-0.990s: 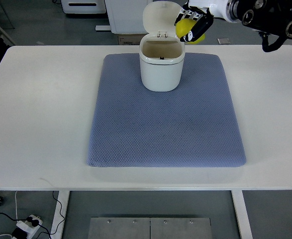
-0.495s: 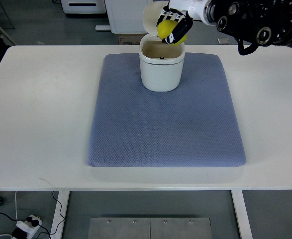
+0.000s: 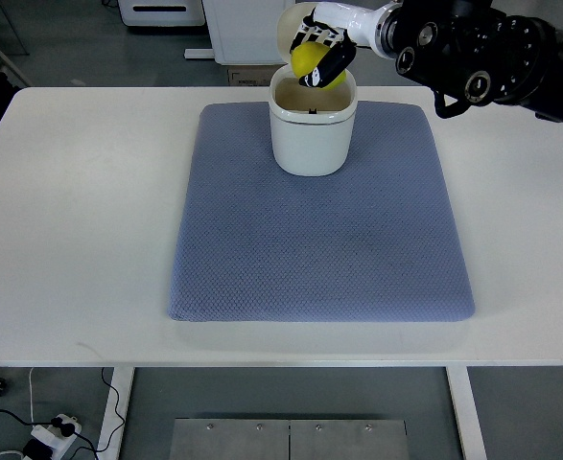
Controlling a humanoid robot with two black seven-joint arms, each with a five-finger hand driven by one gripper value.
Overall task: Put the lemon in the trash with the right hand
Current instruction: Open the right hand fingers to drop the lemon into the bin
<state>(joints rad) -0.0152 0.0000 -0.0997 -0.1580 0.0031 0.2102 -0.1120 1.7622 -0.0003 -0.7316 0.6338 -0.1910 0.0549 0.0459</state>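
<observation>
Right robot hand (image 3: 321, 53) fingers curled, grasping lemon (image 3: 309, 59) over open trash bin (image 3: 312, 129).

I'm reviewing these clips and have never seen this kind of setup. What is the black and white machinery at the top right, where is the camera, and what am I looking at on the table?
The picture comes from a single camera on the robot's own side, looking steeply down at a white table. The black machinery entering from the right edge is the humanoid robot's right arm, ending in a fingered right hand. That hand is closed around a yellow lemon, holding it over the opening of a small white trash bin, whose lid is flipped up behind it. The bin stands on a blue-grey mat spread over the table. The lemon has not been let go yet. The left arm is not in view.
</observation>
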